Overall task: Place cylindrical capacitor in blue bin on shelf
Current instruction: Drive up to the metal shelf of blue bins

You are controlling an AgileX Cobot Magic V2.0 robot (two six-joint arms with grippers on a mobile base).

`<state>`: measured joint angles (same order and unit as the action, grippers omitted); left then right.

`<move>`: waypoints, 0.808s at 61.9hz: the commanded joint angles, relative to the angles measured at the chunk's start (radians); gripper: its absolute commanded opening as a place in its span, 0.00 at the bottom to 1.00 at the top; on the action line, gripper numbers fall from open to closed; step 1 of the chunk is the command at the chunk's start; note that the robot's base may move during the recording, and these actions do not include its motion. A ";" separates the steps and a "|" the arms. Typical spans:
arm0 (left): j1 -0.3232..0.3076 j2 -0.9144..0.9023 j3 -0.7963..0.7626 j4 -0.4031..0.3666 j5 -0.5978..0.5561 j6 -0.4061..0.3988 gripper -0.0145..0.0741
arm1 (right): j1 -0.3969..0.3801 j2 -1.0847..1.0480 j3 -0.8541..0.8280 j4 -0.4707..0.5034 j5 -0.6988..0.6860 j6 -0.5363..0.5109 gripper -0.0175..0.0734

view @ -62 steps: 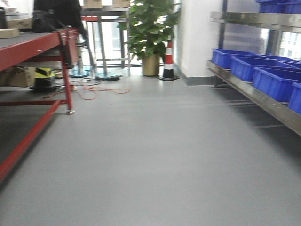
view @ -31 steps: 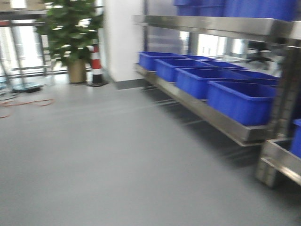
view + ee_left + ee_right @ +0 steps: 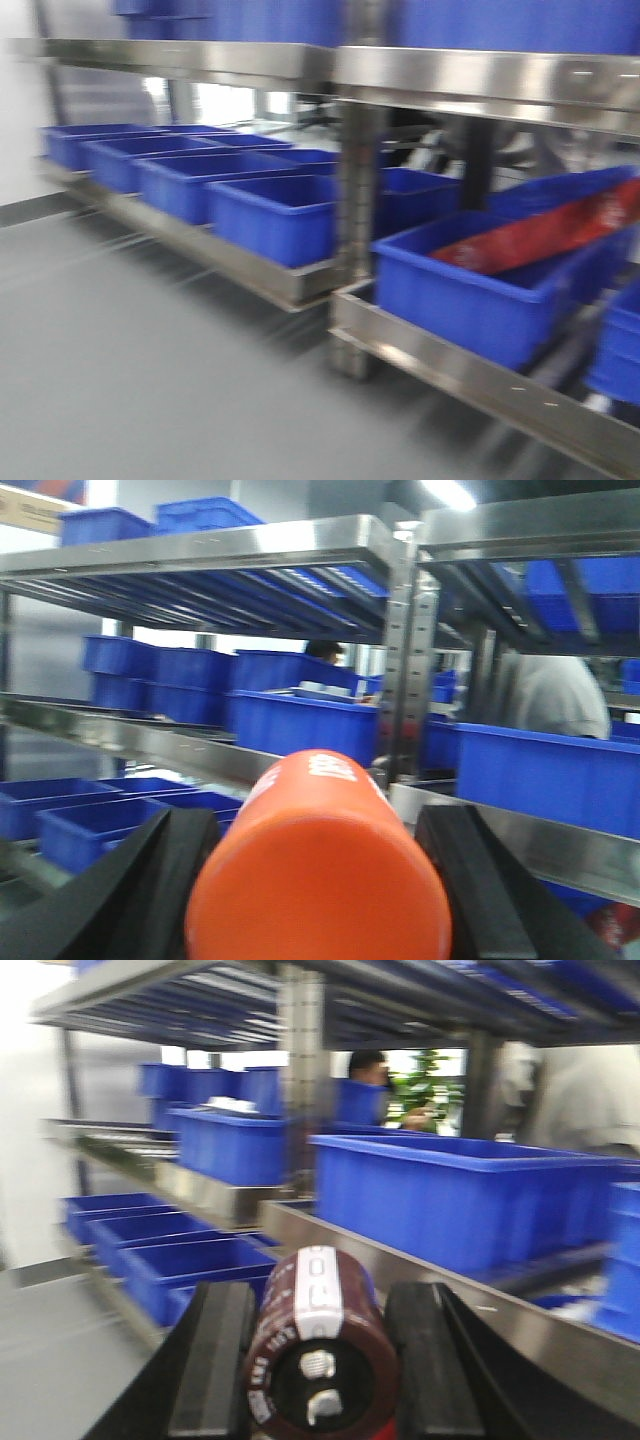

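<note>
Item: cylindrical capacitor [image 3: 318, 1330], held by its sides in the right gripper [image 3: 322, 1360], fingers closed on it, terminals facing camera. Judged rigid, light, smooth-sleeved: grip the body, spare the terminals. Alongside: left gripper [image 3: 315, 880] closed around orange cylinder [image 3: 320, 870]. Beyond: shelf [image 3: 520, 1320], blue bins [image 3: 450, 1195].

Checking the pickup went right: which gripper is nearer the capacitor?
Right. The right gripper is clamped on the capacitor; the left gripper holds the orange cylinder, with no capacitor in its view.
</note>
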<state>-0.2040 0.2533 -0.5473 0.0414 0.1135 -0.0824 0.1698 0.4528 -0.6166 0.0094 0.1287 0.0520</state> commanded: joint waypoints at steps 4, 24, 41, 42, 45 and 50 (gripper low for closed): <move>0.002 -0.004 0.001 0.001 -0.025 -0.005 0.04 | 0.001 -0.007 0.002 -0.009 -0.032 0.001 0.01; 0.002 -0.004 0.001 0.001 -0.025 -0.005 0.04 | 0.001 -0.007 0.002 -0.009 -0.032 0.001 0.01; 0.002 -0.004 0.001 0.001 -0.025 -0.005 0.04 | 0.001 -0.007 0.002 -0.009 -0.032 0.001 0.01; 0.002 -0.004 0.001 0.001 -0.025 -0.005 0.04 | 0.001 -0.007 0.002 -0.009 -0.032 0.001 0.01; 0.002 -0.004 0.001 0.001 -0.025 -0.005 0.04 | 0.001 -0.007 0.002 -0.009 -0.032 0.001 0.01; 0.002 -0.004 0.001 0.001 -0.025 -0.005 0.04 | 0.001 -0.007 0.002 -0.009 -0.032 0.001 0.01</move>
<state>-0.2040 0.2533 -0.5473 0.0414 0.1135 -0.0824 0.1698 0.4528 -0.6166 0.0094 0.1287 0.0520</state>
